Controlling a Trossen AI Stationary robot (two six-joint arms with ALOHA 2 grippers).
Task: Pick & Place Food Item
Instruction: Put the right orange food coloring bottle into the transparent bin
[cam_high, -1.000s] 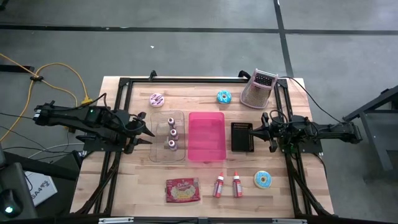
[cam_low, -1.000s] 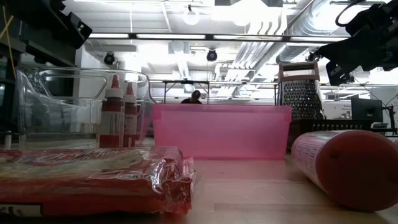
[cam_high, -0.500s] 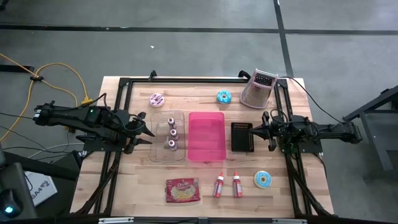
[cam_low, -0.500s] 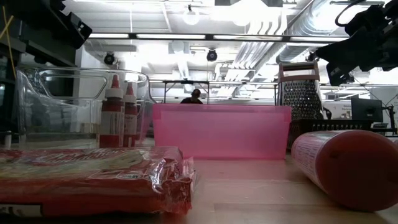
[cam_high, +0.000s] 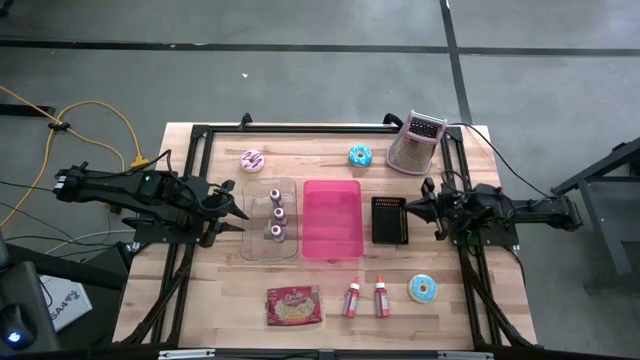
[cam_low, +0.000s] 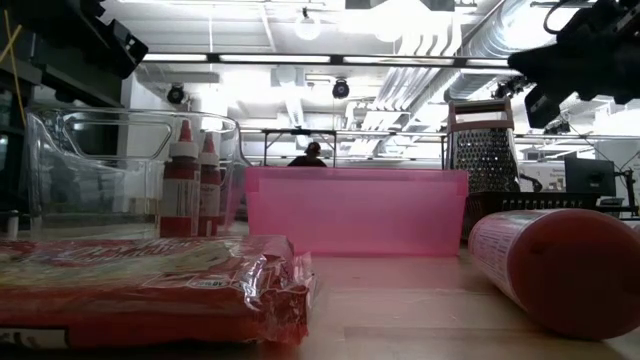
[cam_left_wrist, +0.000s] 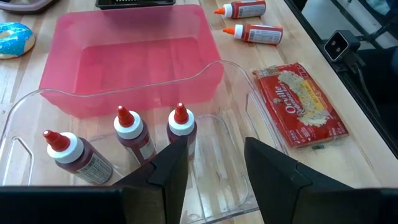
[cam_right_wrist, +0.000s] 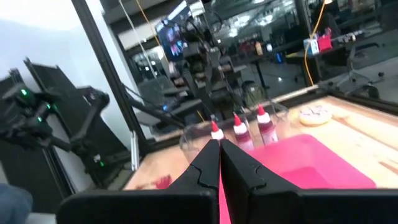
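A red food packet (cam_high: 293, 305) lies flat near the table's front edge and shows close up in the low view (cam_low: 150, 285). A pink donut (cam_high: 252, 160) and a blue donut (cam_high: 360, 155) lie toward the far edge, and a blue-and-white donut (cam_high: 423, 289) lies at the front right. My left gripper (cam_high: 240, 214) hangs open at the left end of a clear bin (cam_high: 270, 245); its fingers (cam_left_wrist: 171, 165) stand above that bin's wall, touching nothing. My right gripper (cam_high: 407, 208) is shut and empty, raised beside the black tray (cam_high: 391, 220).
Three sauce bottles (cam_left_wrist: 130, 134) stand in the clear bin. A pink bin (cam_high: 332, 218) sits mid-table. Two red bottles (cam_high: 366, 298) lie at the front. A metal grater (cam_high: 415, 142) stands at the far right. A black frame (cam_high: 300, 130) rims the table.
My right gripper has tipped upward a little and rolled slightly, staying shut in the same place. Nothing on the table has moved.
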